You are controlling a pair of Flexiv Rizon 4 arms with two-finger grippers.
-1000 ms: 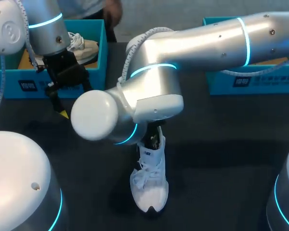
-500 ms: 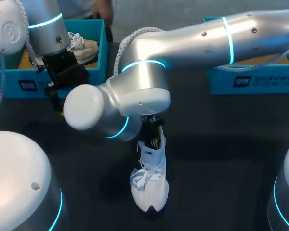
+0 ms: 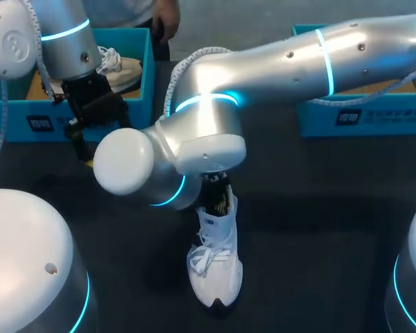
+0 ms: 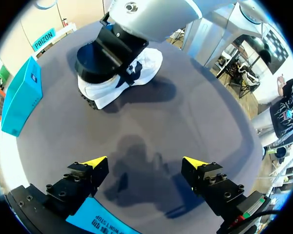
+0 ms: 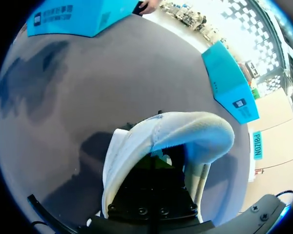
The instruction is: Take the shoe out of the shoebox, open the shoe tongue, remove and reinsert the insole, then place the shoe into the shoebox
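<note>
Step in hand, as I judge it: the work inside the shoe, either opening the tongue or drawing the insole. The white lace-up trainer [image 3: 215,267] is already out of its box. It stands on the dark table [image 3: 319,229] with its toe towards the robot, well apart from both boxes.

The right gripper [image 3: 216,198] is pushed down into the trainer's mouth. It is shut, but I cannot tell whether it is clamped on anything.

The left gripper [image 4: 145,163] is spread wide and holds nothing. It hangs over bare table beside the left-hand blue cardboard shoebox [image 3: 142,76].

Next move, in my judgement: the right arm needs a sure pinch on the insole or tongue before it lifts. The left arm will probably need to steady the trainer, or it may rise with the pull.

View comparison:
- The head view hides the trainer's mouth behind the right wrist, but only it shows a beige shoe [image 3: 121,69] in the left-hand blue shoebox.
- The right wrist view looks into the opening, where a padded white rim arches over the gripper.
- The left wrist view alone confirms that the left gripper is empty.
</note>
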